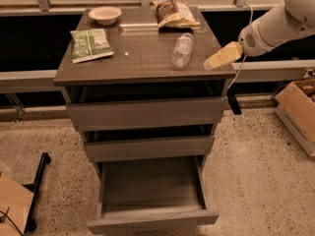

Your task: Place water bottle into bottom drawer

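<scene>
water bottle (182, 50): clear
bottom drawer (153, 221): grey-brown, wood-look
gripper (221, 57): pale yellow, at the right edge of the cabinet top (140, 63)
snack bag (90, 44): green
floor (258, 176): beige, speckled

I count one water bottle (182, 50), one green bag (90, 44), one brown bag (174, 14), one bowl (105, 15), three drawers (147, 113) including the bottom drawer (152, 219), one cardboard box (297, 107), perhaps a second at lower left, and my one gripper (208, 65) at the cabinet's (138, 70) right edge.
</scene>
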`<act>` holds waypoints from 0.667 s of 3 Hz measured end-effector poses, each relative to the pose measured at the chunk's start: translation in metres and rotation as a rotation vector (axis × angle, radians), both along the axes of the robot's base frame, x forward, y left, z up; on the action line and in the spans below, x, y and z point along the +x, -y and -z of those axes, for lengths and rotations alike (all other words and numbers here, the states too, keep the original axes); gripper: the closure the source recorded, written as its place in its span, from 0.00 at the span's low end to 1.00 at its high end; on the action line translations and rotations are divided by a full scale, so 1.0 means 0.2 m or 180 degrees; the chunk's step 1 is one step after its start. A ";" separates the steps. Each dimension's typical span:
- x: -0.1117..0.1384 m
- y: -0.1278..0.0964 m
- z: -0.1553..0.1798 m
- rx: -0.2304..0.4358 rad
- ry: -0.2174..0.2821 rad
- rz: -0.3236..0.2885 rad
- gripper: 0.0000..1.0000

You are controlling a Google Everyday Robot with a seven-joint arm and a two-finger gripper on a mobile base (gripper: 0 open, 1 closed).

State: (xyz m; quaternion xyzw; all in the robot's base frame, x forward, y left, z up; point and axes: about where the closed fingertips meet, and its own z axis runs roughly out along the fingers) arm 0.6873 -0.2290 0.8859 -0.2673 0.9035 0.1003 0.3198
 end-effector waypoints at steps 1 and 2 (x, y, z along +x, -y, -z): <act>0.19 -0.03 0.03 0.0060 0.0091 0.0095 0.00; 0.35 -0.12 0.06 0.0134 0.0128 0.0032 0.00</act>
